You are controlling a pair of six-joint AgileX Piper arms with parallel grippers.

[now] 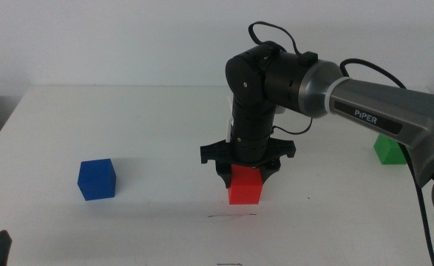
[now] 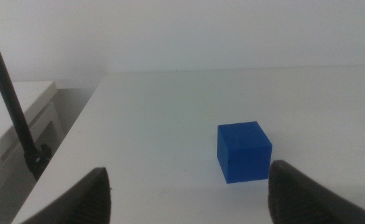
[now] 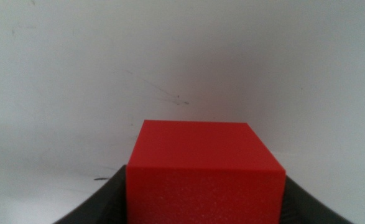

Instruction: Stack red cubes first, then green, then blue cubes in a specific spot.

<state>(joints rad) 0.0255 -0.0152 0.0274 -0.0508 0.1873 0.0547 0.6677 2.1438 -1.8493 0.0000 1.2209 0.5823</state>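
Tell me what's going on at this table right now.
The right pincer is shut on a red cube near the middle of the white table, just behind a short dark pen line. A blue cube sits alone on the left side, with the left pincer waiting open near it. A green cube sits far right, partly hidden by the right arm. Nothing is stacked yet.
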